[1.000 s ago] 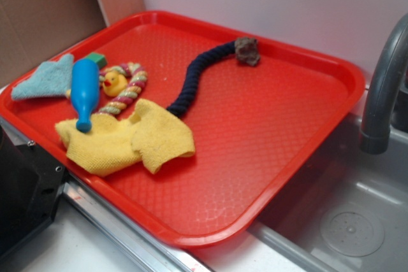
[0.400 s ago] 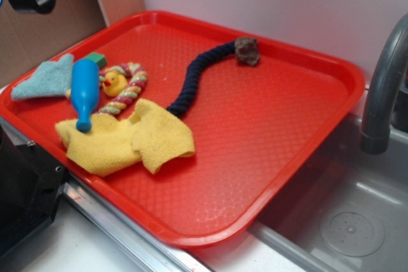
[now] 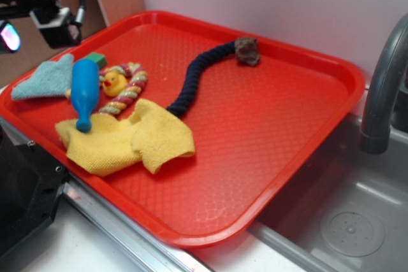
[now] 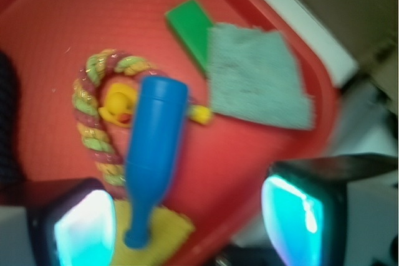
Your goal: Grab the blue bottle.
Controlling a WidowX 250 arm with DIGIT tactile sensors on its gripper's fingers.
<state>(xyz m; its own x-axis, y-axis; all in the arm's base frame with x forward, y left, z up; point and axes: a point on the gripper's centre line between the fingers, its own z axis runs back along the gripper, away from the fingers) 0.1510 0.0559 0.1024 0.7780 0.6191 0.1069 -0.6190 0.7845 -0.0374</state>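
Fingers of the gripper are seen spread wide and empty at the bottom of the wrist view, while the blue bottle lies on its side at left centre of the red tray, its neck resting on the yellow cloth. A slip is judged likely: the smooth rounded body could be squeezed out or rolled against the rope ring and yellow duck just beside it, or cloth could be pinched instead. No brand or writing can be read, though the wrist view is blurred.
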